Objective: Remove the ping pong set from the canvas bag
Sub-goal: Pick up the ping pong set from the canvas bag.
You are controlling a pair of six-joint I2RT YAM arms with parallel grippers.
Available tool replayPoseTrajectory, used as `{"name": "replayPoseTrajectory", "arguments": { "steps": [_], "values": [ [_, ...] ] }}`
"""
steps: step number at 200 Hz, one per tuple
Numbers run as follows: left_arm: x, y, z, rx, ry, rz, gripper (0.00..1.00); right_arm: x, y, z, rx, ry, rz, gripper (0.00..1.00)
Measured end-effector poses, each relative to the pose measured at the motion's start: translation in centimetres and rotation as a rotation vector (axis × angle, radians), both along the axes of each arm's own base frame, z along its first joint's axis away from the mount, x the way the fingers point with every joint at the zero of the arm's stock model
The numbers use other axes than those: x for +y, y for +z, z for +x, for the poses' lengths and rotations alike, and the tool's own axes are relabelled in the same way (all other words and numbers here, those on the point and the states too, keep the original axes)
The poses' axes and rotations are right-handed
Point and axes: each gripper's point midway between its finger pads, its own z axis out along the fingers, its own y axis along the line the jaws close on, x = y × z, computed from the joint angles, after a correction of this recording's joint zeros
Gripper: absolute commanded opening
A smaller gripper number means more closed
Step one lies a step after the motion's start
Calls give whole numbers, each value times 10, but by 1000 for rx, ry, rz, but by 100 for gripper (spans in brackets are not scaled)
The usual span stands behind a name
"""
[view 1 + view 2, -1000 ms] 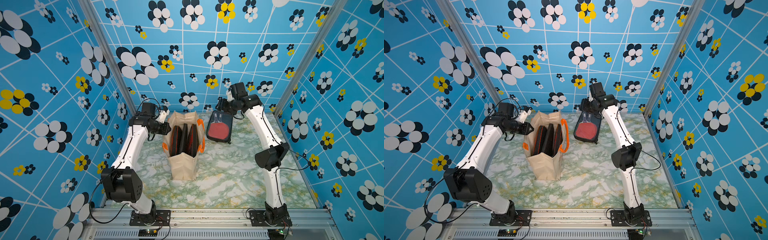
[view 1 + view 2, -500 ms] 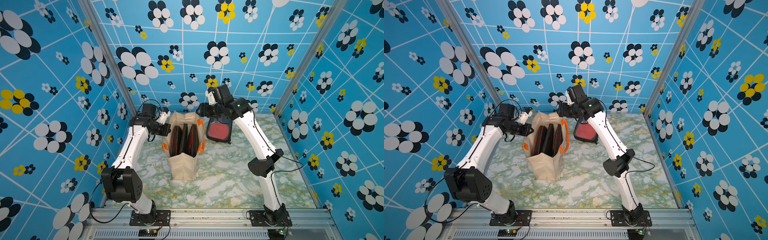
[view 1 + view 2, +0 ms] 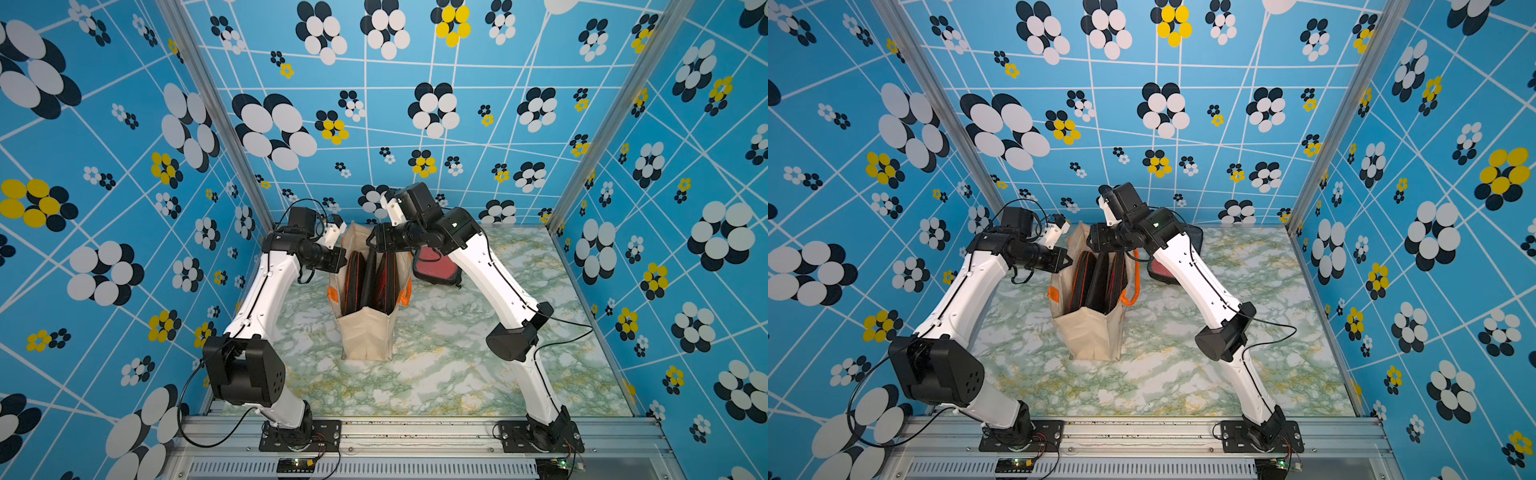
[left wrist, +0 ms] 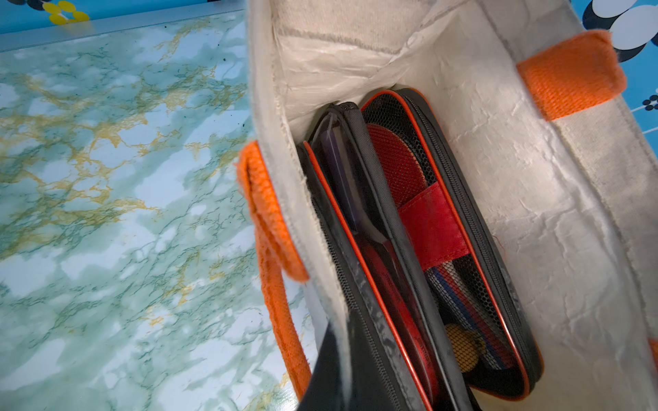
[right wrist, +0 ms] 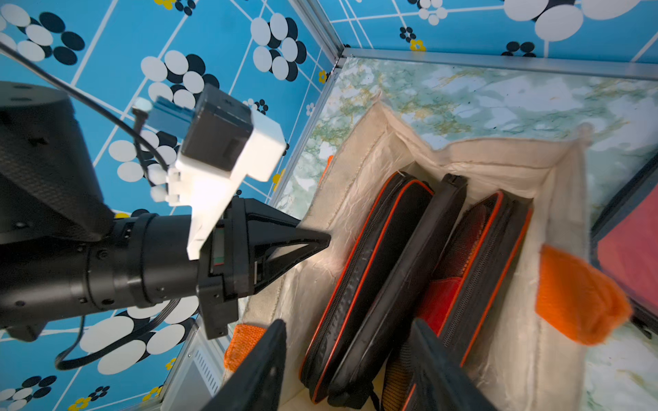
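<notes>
Right end effector (image 5: 349, 322), cases (image 5: 377, 256) half-hidden

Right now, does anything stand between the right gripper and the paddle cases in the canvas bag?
Nothing visible: the right gripper hangs open over the open canvas bag; the left gripper pinches its side wall.

Inside the canvas bag (image 4: 534, 213), black cases (image 4: 377, 199) leave room along one wall only.

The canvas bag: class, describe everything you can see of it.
The canvas bag is a tall, boxy cream fabric tote with orange handles drooping outside its walls. It stands upright and open on the marbled table, with black zipped cases standing on edge inside. The left gripper pinches one side wall's rim.
</notes>
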Motion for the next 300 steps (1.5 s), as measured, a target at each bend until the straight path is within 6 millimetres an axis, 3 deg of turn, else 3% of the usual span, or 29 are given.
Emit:
{"name": "replayPoseTrajectory", "arguments": {
  "steps": [70,162,248,300],
  "values": [
    [-6,2,-2,-3,-13,-2,0,14,-59,12,83,-26,-80,54],
    [-17,9,-8,-21,-43,-7,0,17,-111,20,164,-78,-155,47],
    [-16,11,-9,-28,-41,-4,0,1,-137,27,159,-148,-258,43],
    [-14,12,-9,-33,-33,8,0,-12,-131,19,157,-159,-278,44]
  ]
}}
